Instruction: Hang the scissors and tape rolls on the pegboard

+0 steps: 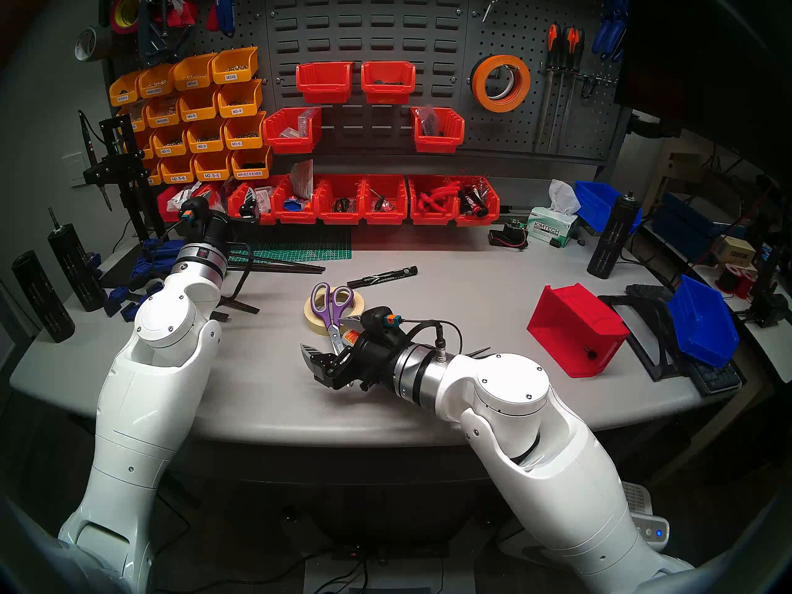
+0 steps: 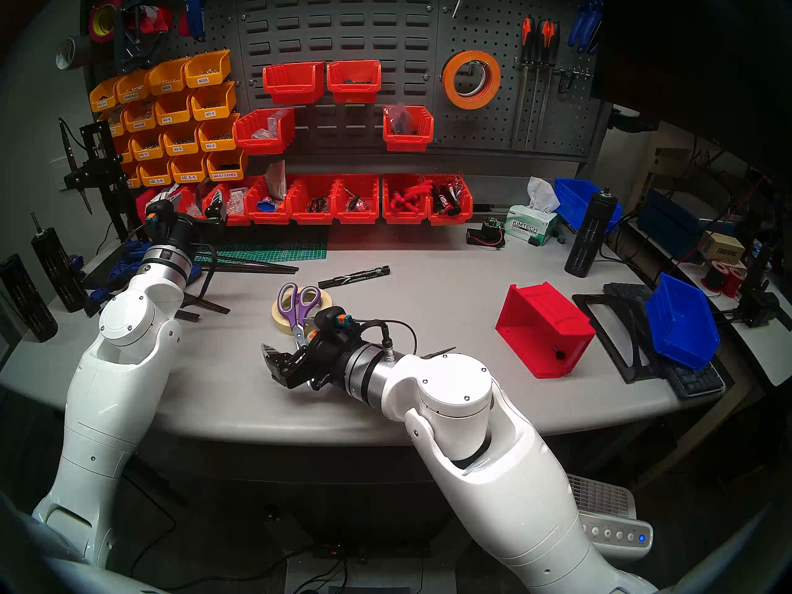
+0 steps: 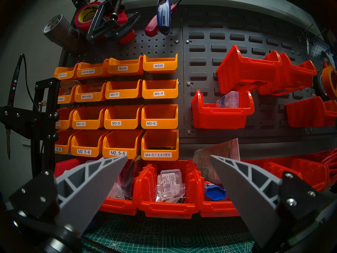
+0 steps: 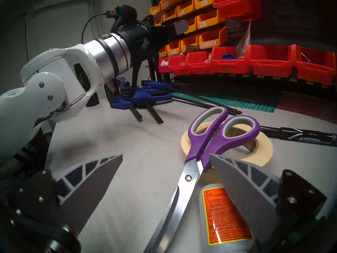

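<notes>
The scissors (image 1: pixel 332 308) (image 4: pixel 206 150) have purple handles that rest on the cream tape roll (image 1: pixel 312 321) (image 4: pixel 262 155), which lies flat at mid-table. Their silver blades point toward my right gripper (image 4: pixel 166 155) (image 1: pixel 324 336). It is open and low over the table, turned on its side, with the blades running between its fingers untouched. The orange tape roll (image 1: pixel 501 83) (image 3: pixel 330 82) hangs on a hook of the pegboard (image 1: pixel 570 121), with a black, white-cored roll (image 3: pixel 318 84) behind it. My left gripper (image 3: pixel 168 156) (image 1: pixel 227 199) is open and empty, facing the bins at back left.
A small bottle with an orange label (image 4: pixel 224 207) lies beside the blades under my right finger. A black marker (image 1: pixel 381 276) lies behind the cream roll. A tipped red bin (image 1: pixel 574 327) and a blue bin (image 1: pixel 703 327) stand at the right. Blue clamps (image 4: pixel 138 99) lie left.
</notes>
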